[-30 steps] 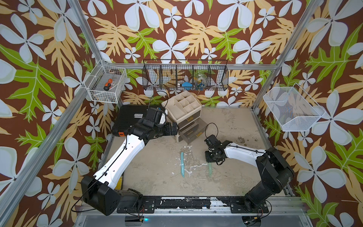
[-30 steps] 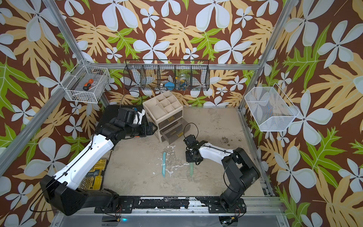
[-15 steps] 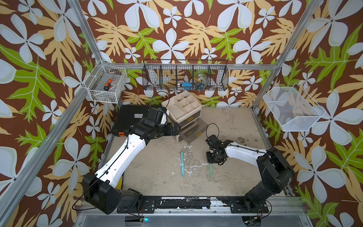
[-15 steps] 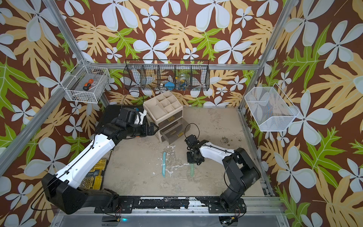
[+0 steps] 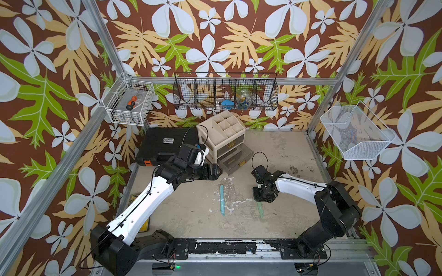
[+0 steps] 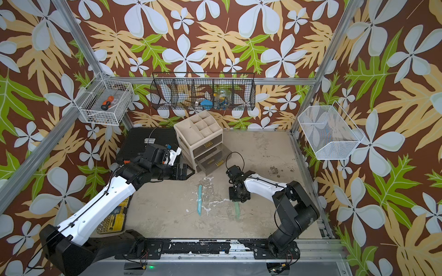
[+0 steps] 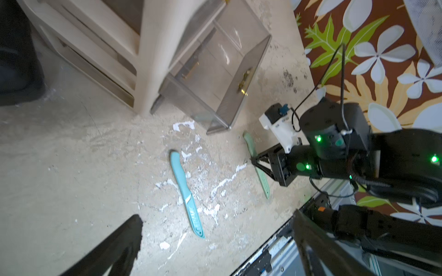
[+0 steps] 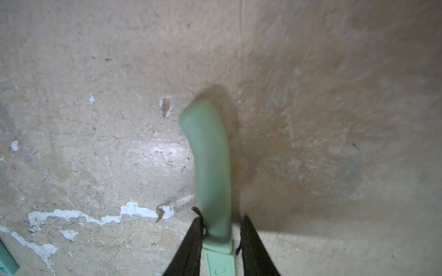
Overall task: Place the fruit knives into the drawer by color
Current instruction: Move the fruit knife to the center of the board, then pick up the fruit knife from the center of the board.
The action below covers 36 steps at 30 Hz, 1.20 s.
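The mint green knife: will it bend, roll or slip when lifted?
Probably stiff: the mint green knife looks like moulded plastic. It lies flat, so rolling seems unlikely. Its smooth handle, between the fingers of the right end effector, may slip.

Tabletop (image 5: 287, 148) with blue knife (image 5: 222, 200), green knife (image 5: 260, 209)

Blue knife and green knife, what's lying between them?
Only bare beige tabletop with white scraped patches lies between the slim light blue knife and the slim mint green knife; the left wrist view shows it.
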Motion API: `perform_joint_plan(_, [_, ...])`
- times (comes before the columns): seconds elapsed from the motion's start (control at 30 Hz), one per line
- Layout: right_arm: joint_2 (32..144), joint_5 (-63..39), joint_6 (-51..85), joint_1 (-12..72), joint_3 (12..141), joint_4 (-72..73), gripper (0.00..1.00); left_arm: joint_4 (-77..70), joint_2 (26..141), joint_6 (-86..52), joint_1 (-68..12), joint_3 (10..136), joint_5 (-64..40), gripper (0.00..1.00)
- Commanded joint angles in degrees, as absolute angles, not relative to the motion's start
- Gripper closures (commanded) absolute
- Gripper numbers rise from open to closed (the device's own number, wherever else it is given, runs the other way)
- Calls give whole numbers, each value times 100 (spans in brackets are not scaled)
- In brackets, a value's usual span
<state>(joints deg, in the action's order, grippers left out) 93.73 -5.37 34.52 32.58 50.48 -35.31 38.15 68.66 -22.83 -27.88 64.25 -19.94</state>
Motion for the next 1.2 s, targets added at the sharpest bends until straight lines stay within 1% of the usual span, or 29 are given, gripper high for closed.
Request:
perform_joint_plan(0.0, [9510,-694,3576,3270,4933,-3922,73,3841,6741,-2233,-2838,6266,-2301,0])
perform_joint_plan(0.23, [9555,-620,3527,3270,4845,-3867,92,3788,6736,-2232,-2847,6270,-2360,0])
perform_joint_plan(0.33, [9541,-572,3505,3270,4817,-3889,96,3753,6797,-2232,-2856,6321,-2380,0])
perform_joint_plan(0.83, [9326,-243,3327,3256,5399,-4330,100,3718,7199,-2207,-2900,6791,-2346,0])
perform_joint_plan(1.17, [9105,-454,3317,2958,5610,-4420,100,3718,7485,-2206,-2901,7150,-2320,0])
